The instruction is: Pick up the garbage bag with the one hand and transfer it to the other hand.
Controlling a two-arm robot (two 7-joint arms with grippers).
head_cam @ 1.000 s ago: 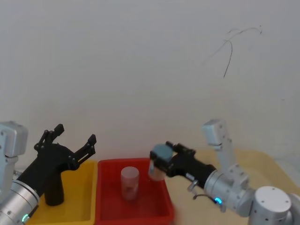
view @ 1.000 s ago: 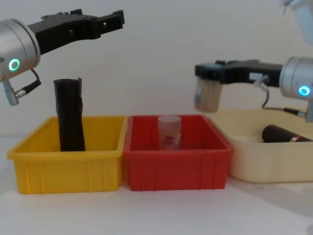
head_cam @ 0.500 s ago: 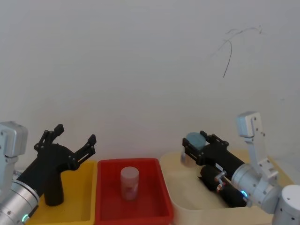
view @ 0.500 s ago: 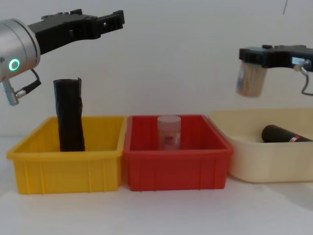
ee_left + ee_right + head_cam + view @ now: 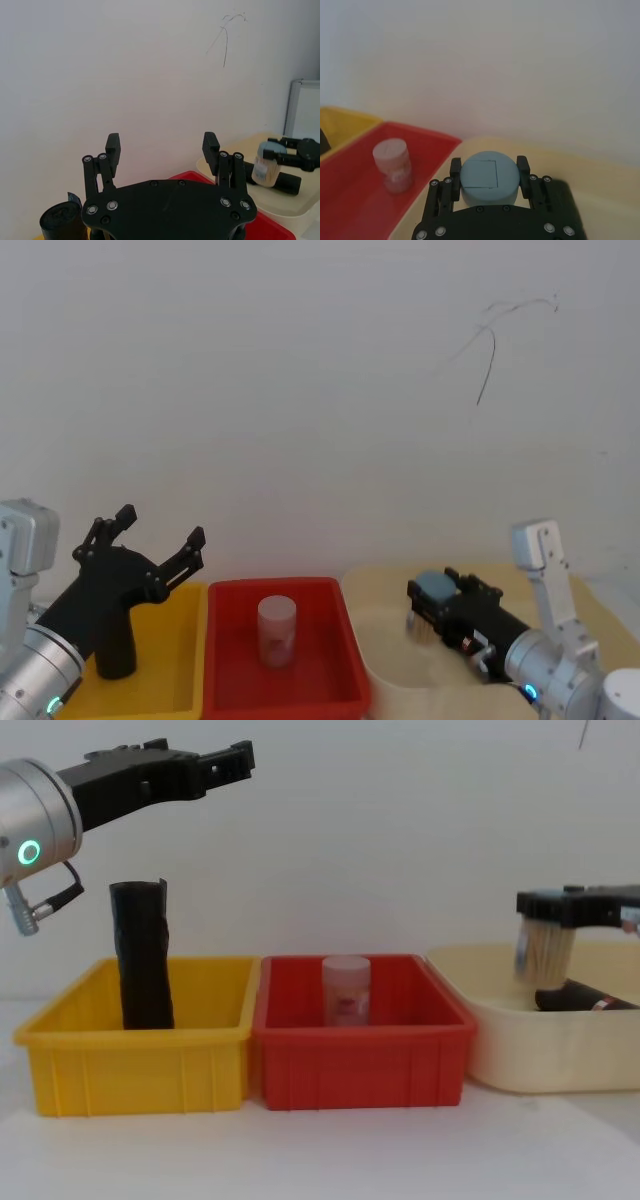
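A glossy black cylinder with a red-and-white band lies in the cream tray (image 5: pixel 520 1050). Just above it my right gripper (image 5: pixel 545 910) is shut on a jar (image 5: pixel 543 952) of toothpicks with a blue-grey lid (image 5: pixel 487 180); the jar hangs low inside that tray. The left wrist view shows the jar (image 5: pixel 263 170) in front of the cylinder (image 5: pixel 288 182). My left gripper (image 5: pixel 235 760), on the silver arm with a green ring, stands open high over the yellow tray (image 5: pixel 140 1070), its fingers (image 5: pixel 113 145) spread wide.
The garbage bag, a taller matte black roll (image 5: pixel 143 955), stands upright in the yellow tray. A clear jar (image 5: pixel 346 990) stands in the red tray (image 5: pixel 360 1060) between the other two trays. A white wall rises close behind.
My right gripper carried the toothpick jar from above the red tray rightward, then lowered it into the cream tray. The left arm has not moved.
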